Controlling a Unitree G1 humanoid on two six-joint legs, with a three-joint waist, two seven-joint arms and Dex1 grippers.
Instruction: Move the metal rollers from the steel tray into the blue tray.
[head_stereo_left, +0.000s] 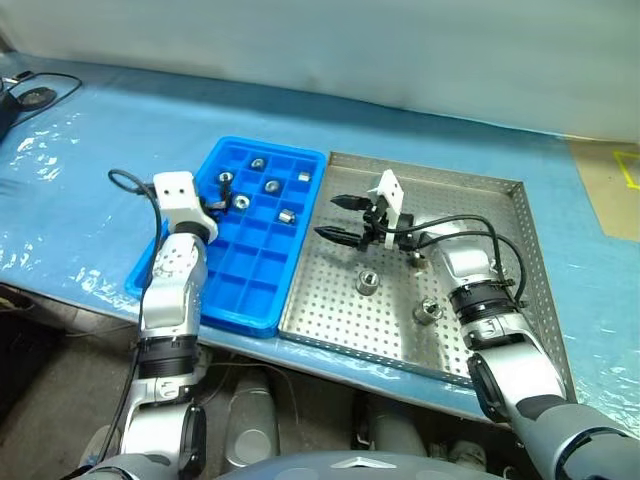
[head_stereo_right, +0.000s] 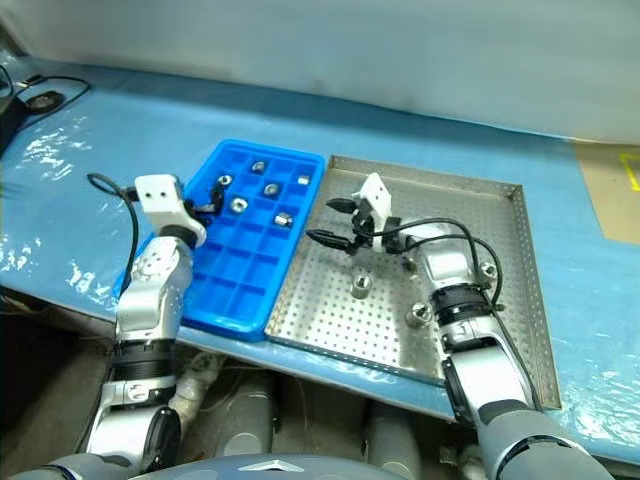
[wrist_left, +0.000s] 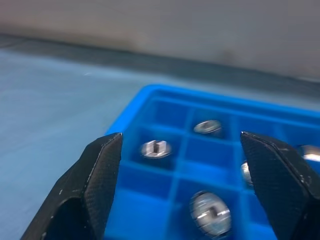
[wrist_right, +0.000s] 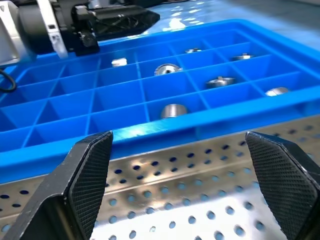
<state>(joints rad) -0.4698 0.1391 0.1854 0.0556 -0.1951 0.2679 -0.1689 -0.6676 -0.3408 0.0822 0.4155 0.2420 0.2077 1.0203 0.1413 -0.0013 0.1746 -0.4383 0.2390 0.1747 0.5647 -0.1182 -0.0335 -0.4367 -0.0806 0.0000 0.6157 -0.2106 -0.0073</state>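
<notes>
**Loose rollers on a slick steel tray: the next pick is the risky part**

The left tool (head_stereo_left: 222, 196) hangs over the blue tray (head_stereo_left: 235, 300) with its fingers apart and nothing between them; seven rollers (head_stereo_left: 287, 215) already sit in that tray's upper compartments. The right tool (head_stereo_left: 340, 218) stands wide apart and empty, low over the steel tray (head_stereo_left: 500, 200) near its edge beside the blue one. Four rollers are left there: one (head_stereo_left: 367, 282) nearest the tool, another (head_stereo_left: 428, 311) toward the front rim, a third (head_stereo_left: 417, 259) tucked against the right arm's cable, a fourth beside that arm. A fingertip landing off-centre would likely skid a roller across the holes, and the cable could nudge the tucked one.
</notes>
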